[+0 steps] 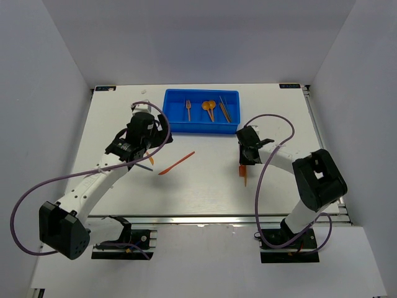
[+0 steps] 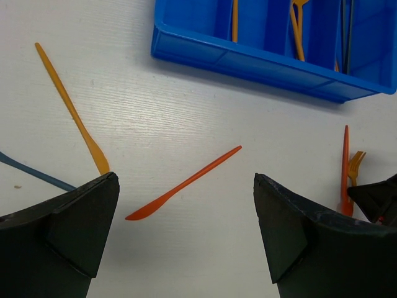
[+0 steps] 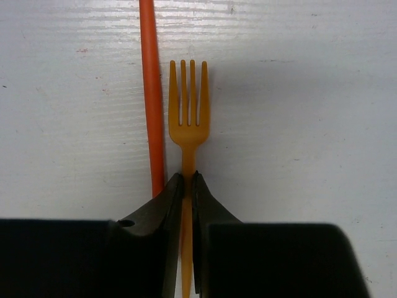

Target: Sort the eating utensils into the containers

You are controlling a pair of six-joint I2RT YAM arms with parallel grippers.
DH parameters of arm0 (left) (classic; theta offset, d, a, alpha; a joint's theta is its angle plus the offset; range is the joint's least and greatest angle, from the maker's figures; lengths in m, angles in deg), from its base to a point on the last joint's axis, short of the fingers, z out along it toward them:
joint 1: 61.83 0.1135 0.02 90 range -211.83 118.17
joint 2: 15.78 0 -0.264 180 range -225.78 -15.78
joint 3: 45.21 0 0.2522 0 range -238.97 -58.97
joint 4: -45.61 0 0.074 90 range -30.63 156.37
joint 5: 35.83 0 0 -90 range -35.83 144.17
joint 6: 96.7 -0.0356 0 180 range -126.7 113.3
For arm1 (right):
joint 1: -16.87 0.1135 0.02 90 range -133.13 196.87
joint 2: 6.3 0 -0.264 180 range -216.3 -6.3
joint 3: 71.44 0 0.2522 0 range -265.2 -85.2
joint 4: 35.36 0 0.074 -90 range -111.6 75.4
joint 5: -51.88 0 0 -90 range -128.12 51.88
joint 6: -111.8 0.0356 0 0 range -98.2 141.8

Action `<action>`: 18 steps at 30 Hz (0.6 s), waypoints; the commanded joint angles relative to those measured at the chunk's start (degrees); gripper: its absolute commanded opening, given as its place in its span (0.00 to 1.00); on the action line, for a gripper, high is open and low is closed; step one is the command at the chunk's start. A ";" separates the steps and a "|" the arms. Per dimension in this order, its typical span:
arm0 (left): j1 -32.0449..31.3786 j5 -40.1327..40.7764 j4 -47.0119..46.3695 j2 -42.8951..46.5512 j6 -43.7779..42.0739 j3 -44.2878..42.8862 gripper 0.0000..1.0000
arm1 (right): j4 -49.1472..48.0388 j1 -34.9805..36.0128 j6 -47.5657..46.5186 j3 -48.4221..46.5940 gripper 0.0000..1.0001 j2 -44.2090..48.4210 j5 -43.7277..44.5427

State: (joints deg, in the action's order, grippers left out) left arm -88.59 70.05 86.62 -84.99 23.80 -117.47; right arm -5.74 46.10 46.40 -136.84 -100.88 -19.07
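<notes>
R gripper nearly shut, 2 fingers pinching handle of orange fork, red-orange stick just beside. L gripper wide open, holds nothing, red-orange knife seen btw its fingers.

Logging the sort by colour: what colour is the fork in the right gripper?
Yellow-orange; the fork shows best in the right wrist view, beside a redder orange stick.

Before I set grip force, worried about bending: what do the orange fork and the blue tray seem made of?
Orange fork: likely thin moulded plastic, uniform colour, fairly matte, rounded tines. Blue tray: probably rigid moulded plastic, uniform colour, smooth walls with a faint sheen.
</notes>
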 commanded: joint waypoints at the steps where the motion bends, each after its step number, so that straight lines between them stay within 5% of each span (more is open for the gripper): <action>1: -0.22 -3.65 -1.14 -0.05 0.87 -0.30 0.98 | 0.75 -1.11 -0.69 0.40 0.07 -0.08 -0.33; 2: -0.31 -6.53 -2.01 -0.05 1.22 -0.04 0.98 | 1.02 -1.20 -0.95 -0.30 0.00 0.97 -0.07; 8: -3.54 -24.82 -21.15 -1.01 9.99 5.76 0.98 | 4.97 -0.32 -3.50 -5.14 0.00 8.51 0.65; 14: -13.91 -22.05 -34.27 -10.31 11.78 2.35 0.98 | -0.65 3.80 -3.95 -2.69 0.00 17.49 -20.16; 18: -14.81 -21.06 -36.21 -14.98 11.60 0.32 0.91 | 1.63 8.19 -3.07 -4.34 0.00 21.02 -17.03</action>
State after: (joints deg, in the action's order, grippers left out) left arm -103.56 48.79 55.67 -98.71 34.71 -114.37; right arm -4.38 51.70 43.58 -139.11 -81.50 -32.49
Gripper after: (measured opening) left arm 0.926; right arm 0.110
